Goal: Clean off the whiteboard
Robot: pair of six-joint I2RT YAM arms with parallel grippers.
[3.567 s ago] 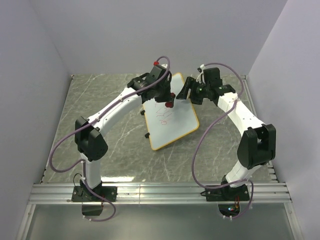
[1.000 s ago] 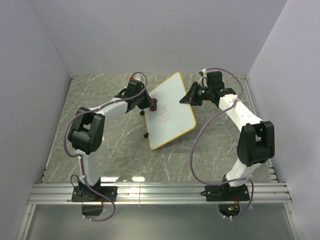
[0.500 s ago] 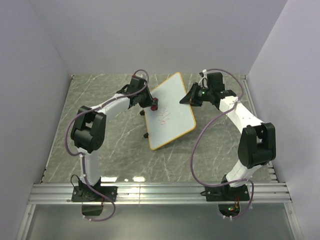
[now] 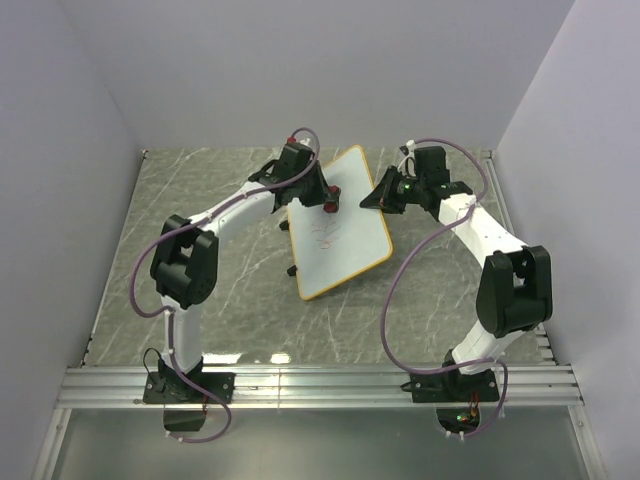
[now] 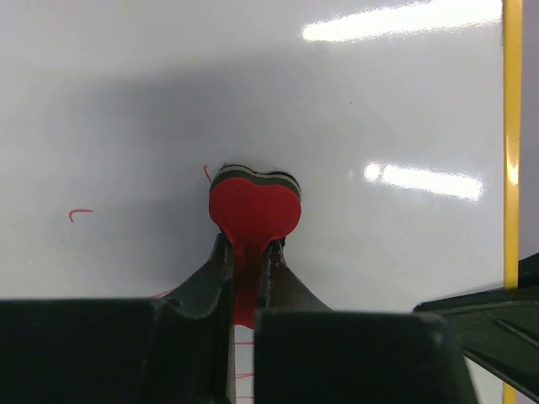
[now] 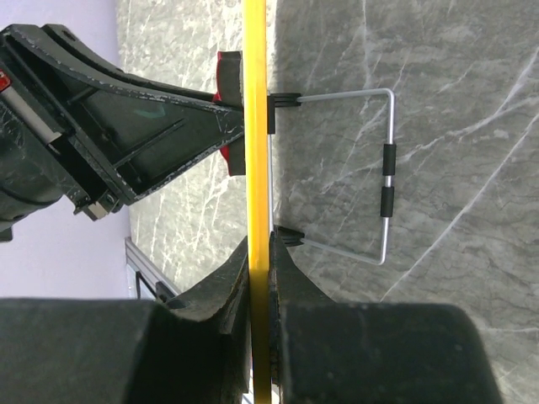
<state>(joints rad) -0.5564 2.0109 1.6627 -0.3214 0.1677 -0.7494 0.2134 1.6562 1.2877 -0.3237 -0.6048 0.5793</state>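
The whiteboard (image 4: 340,225), white with an orange-yellow rim, stands tilted in the middle of the table with faint red scribbles (image 4: 325,232) on its face. My left gripper (image 4: 326,198) is shut on the small red eraser (image 5: 254,207), which presses against the board's upper part. A short red mark (image 5: 80,214) lies to the eraser's left and red lines (image 5: 244,353) show under the fingers. My right gripper (image 4: 375,197) is shut on the whiteboard's yellow rim (image 6: 258,168) at its far right edge, seen edge-on.
A bent wire stand (image 6: 383,181) sticks out behind the board, over the grey marble tabletop (image 4: 200,250). Small black clips (image 4: 293,270) sit on the board's left edge. Purple walls close in the table at the back and both sides.
My left gripper has carried the eraser rightward from the board's left edge onto its upper face. The right gripper and the board have stayed put.
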